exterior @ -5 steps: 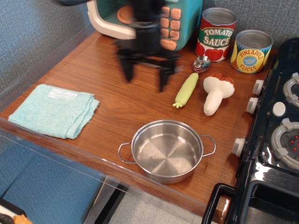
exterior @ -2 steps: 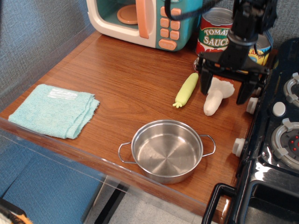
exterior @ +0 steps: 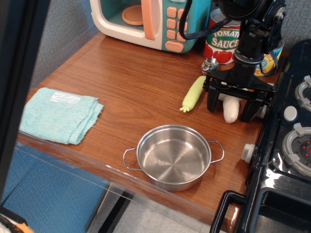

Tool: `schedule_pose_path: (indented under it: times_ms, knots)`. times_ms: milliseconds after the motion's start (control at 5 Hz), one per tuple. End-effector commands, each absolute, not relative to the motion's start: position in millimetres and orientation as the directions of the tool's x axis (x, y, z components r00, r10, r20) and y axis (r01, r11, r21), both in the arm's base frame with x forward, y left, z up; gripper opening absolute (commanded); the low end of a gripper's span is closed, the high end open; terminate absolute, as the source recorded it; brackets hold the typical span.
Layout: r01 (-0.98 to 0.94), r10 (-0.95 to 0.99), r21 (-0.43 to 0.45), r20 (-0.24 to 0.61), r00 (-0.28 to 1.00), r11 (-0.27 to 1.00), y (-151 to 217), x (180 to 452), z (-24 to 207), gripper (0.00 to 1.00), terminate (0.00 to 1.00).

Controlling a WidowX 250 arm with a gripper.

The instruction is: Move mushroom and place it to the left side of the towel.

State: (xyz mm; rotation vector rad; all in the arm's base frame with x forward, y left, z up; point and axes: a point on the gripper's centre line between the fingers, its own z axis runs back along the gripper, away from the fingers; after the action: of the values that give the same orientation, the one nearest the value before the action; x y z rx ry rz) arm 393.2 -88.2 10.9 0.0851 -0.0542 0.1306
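The mushroom (exterior: 230,111) lies at the right of the wooden counter; only its creamy-white stem shows, the cap is hidden behind my gripper. My gripper (exterior: 231,108) is lowered over it, open, with one black finger on each side of the stem. I cannot tell whether the fingers touch it. The light teal towel (exterior: 60,114) lies folded at the counter's front left, far from the gripper.
A steel pot (exterior: 173,155) stands at the front middle. A yellow-green toy vegetable (exterior: 194,92) lies just left of the gripper. A toy microwave (exterior: 150,19), a tomato sauce can (exterior: 222,41) and a spoon (exterior: 210,64) are behind. A black stove (exterior: 291,145) borders the right.
My gripper has moved from in front of the microwave to the right and come down around the mushroom. The mushroom's stem has shifted slightly right.
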Motion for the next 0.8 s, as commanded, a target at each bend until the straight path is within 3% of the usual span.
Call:
schedule_pose_path:
  times_ms: [0, 200, 400, 600]
  knots:
    - [-0.077, 0.071, 0.042, 0.127, 0.989, 0.996, -93.3, 391.5, 35.8, 0.0, 0.0]
    - [-0.038, 0.042, -0.023, 0.206, 0.978, 0.999, -81.8, 388.0, 82.2, 0.0, 0.0]
    - [-0.043, 0.064, -0.077, 0.292, 0.954, 0.996, -30.1, 380.2, 131.5, 0.0, 0.0]
    - [-0.087, 0.11, -0.103, 0.25, 0.962, 0.991, 21.8, 384.4, 150.8, 0.0, 0.0]
